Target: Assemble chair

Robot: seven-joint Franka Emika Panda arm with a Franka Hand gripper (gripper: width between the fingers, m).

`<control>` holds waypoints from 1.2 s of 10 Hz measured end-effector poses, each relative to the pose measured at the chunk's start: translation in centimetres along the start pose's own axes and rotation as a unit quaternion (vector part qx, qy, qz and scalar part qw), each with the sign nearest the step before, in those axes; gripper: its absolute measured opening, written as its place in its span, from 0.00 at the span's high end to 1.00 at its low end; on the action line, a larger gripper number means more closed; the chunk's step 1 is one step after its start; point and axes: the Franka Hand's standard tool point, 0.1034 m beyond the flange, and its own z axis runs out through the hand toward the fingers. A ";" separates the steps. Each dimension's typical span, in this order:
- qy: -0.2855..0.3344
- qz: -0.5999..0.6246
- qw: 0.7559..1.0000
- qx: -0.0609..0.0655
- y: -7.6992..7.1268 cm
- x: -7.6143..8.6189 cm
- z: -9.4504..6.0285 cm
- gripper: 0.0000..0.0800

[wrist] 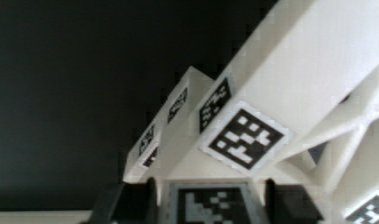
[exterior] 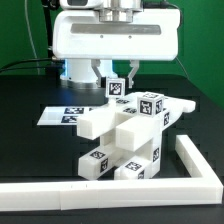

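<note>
**One chair, one arm, gripper pinching a tagged post**

Exterior view first. There's one chair [exterior: 125, 138], white and blocky, sitting on the black surface [exterior: 30, 95] roughly mid-frame, just inside the corner of the one white L-shaped border rail [exterior: 110, 186] that runs along the front and up the exterior view's right. The chair looks tipped over or at an odd angle, with chunky bars sticking out toward the exterior view's left and right. I count about twelve black-and-white tags on it that face the camera, some down low, some up top. Behind it lies one marker board [exterior: 60, 115], flat on the surface, partly hidden by the chair. The one arm hangs straight above, and its gripper [exterior: 116, 72] comes down onto a cube-topped post [exterior: 117, 88] at the top of the chair, one finger on each side of it, so it looks clamped on that post.

Wrist view now. Super close up. The tagged post [wrist: 212, 204] sits between the two dark fingers [wrist: 118, 205], touching them. Beyond it the chair's white bars slant away, with about four more tags visible along them, over the black surface.
</note>
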 end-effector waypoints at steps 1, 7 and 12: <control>0.001 0.001 1.000 0.000 0.2 0.1 -0.1 0.64; 0.005 -0.002 1.000 -0.008 0.5 0.4 0.7 0.64; 0.006 -0.001 1.000 -0.009 0.7 0.5 0.8 0.52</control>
